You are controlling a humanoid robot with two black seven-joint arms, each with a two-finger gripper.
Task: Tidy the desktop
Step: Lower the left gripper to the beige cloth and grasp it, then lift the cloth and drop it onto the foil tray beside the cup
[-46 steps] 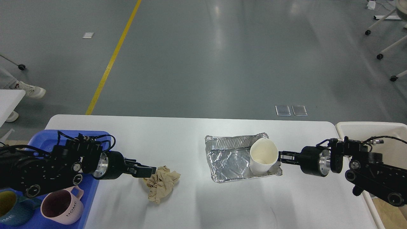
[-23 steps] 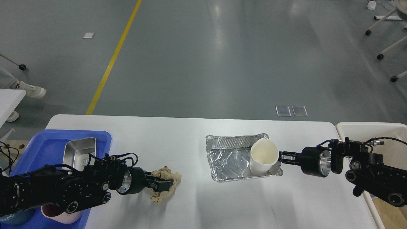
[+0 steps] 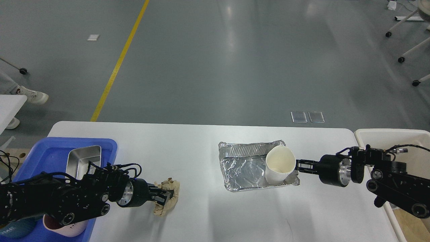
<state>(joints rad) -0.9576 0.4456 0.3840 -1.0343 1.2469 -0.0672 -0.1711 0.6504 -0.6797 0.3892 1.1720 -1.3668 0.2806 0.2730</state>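
Observation:
The white desktop (image 3: 201, 144) fills the lower half of the head view. A crumpled tan paper napkin (image 3: 167, 201) lies on it at the lower left, and my left gripper (image 3: 168, 195) is shut on it. Right of centre a crinkled foil tray (image 3: 242, 166) holds a white paper cup (image 3: 279, 164). My right gripper (image 3: 299, 166) reaches in from the right and is shut on the tray's right rim, just behind the cup.
A blue plastic tray (image 3: 53, 151) at the left edge holds a steel container (image 3: 84, 160), a pink mug (image 3: 63, 228) and a dark blue mug (image 3: 10, 230), partly hidden by my left arm. An off-white bin (image 3: 386, 137) stands past the desktop's right edge.
My left gripper reached into the napkin, closed on it and pulled it left, bunching it. The right gripper with the foil tray and cup stayed in place.

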